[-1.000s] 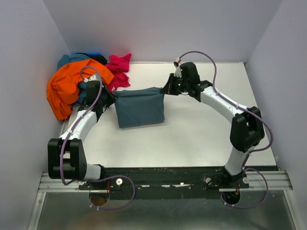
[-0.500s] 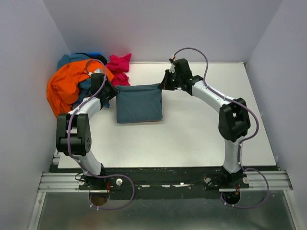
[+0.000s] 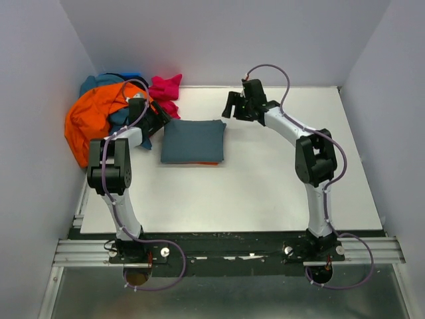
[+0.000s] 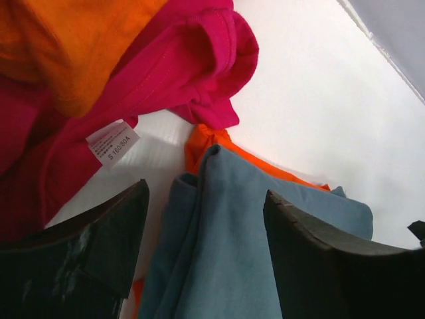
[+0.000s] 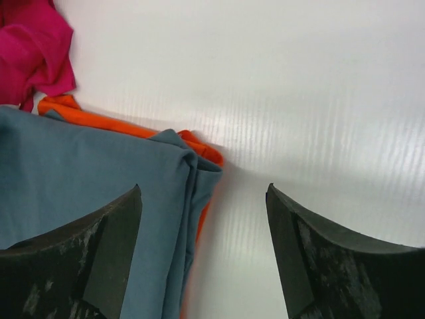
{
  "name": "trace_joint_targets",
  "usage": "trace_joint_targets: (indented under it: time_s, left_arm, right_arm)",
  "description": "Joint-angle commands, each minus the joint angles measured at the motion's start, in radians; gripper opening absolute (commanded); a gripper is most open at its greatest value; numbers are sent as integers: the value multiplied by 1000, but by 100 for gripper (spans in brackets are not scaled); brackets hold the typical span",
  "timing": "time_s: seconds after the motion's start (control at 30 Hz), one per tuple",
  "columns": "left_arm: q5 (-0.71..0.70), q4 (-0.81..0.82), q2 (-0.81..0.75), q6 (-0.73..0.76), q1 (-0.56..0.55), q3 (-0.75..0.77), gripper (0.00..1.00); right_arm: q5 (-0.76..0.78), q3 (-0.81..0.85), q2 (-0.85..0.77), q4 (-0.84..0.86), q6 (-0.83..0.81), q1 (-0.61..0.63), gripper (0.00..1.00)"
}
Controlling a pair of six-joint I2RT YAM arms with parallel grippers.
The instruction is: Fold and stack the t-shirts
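Note:
A slate blue-grey t-shirt [image 3: 192, 141] lies folded into a square on the white table [image 3: 279, 173]. It rests on a folded orange-red t-shirt [image 3: 207, 163], of which only a thin edge shows. My left gripper [image 3: 161, 118] is open at the stack's far left corner, its jaws straddling the blue-grey cloth [image 4: 246, 252] without pinching it. My right gripper [image 3: 230, 106] is open at the far right corner. In the right wrist view the blue-grey fold [image 5: 80, 179] and the orange-red edge [image 5: 199, 146] lie below the spread jaws.
A loose pile sits in the far left corner: an orange t-shirt [image 3: 89, 119], teal and blue ones [image 3: 99, 83] and a magenta one [image 3: 165, 90]. The magenta cloth [image 4: 172, 66] lies just beyond my left gripper. Walls enclose the table on three sides.
Both grippers carried the blue-grey shirt's edge towards the far side, then opened and let it go. The shirt now lies folded smaller on the orange-red one.

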Motion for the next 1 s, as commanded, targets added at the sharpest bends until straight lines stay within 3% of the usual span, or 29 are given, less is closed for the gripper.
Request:
trace_joint_targets:
  time_s: [0.0,0.1,0.17,0.27,0.3,0.37,0.43,0.6,0.8,0.97]
  left_arm:
    - [-17,-17,-101,59,6,7,84]
    - [-54,-97,-182,94,-3,6,86]
    - [-85,-137,-232,108,-44,-5,85]
    - [-119,-174,-291,113,-70,-39,74]
    - [-111,-163,-307,108,-73,-57,65]
    - [-73,-121,-307,90,-75,-80,25]
    - [-31,-114,-267,76,-75,-62,0]
    - [47,-125,-103,42,-72,68,0]
    - [69,-126,79,18,-72,179,0]
    - [98,-119,191,4,-72,211,0]
  right_arm:
    - [27,-67,-103,43,-33,-8,78]
    - [-77,-179,-190,106,-7,-8,66]
    - [-163,-224,-219,135,27,-8,52]
    - [-320,-262,-216,191,92,-7,28]
    - [-373,-265,-206,207,115,-2,20]
    - [-455,-256,-174,247,163,9,3]
    - [-524,-218,-117,277,207,19,1]
    - [-644,-89,38,379,356,38,1]
    - [-671,115,262,349,481,23,1]
    - [-659,124,363,353,531,-10,0]
